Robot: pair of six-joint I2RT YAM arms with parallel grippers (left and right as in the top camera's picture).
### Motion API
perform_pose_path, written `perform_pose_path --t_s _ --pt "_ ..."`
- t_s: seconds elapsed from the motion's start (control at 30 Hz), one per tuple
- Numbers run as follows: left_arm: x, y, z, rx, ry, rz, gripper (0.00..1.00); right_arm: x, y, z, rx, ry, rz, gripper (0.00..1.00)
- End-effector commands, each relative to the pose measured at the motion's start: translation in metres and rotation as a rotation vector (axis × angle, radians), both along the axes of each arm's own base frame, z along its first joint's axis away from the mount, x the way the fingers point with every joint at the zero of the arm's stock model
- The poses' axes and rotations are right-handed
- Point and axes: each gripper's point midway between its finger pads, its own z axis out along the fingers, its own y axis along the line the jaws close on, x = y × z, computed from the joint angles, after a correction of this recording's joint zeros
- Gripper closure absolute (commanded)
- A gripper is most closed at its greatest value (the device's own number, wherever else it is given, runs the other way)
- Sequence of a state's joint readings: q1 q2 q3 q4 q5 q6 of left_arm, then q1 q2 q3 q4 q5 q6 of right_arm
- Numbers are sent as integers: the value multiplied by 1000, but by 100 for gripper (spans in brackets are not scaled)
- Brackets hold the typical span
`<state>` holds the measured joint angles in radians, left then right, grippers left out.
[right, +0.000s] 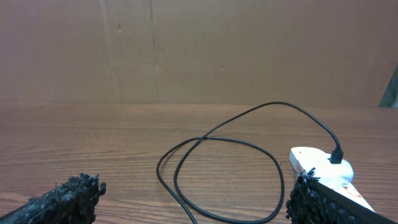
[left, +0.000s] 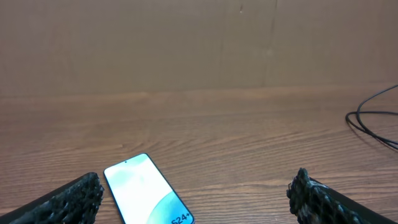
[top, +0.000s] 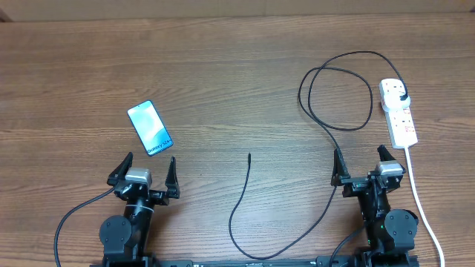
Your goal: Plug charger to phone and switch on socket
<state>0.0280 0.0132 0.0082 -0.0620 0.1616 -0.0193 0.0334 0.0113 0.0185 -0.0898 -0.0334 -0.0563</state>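
On the wooden counter [top: 223, 67], left claw [top: 150, 158] spread wide and empty, just in front of the phone [top: 149, 127], screen up, lying at an angle. Right claw [top: 359, 152] equally agape, gripping nothing, near the socket [top: 398, 111] on the right side. Charger [top: 249, 165] plugged into the socket's far end, looping across the counter, connector tip lying loose near centre, well apart from the phone.

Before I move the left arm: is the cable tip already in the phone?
No, the cable tip lies on the table, apart from the phone.
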Motion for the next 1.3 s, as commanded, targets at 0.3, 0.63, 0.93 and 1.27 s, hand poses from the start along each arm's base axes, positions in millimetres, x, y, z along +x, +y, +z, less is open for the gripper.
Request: perform_pose_path --t_s 0.3,0.63,0.93,1.27 --pt "-11 -1 34 -2 -5 -4 0 0 0 -2 -5 -5 -4 0" --pt "-23 10 75 -12 -50 63 1 0 0 -2 -5 -5 -4 0" --pt "-26 23 94 -13 10 136 0 0 0 -2 -5 -5 -4 0" --pt "1 24 121 -7 178 142 1 0 0 -2 -5 -5 -4 0"
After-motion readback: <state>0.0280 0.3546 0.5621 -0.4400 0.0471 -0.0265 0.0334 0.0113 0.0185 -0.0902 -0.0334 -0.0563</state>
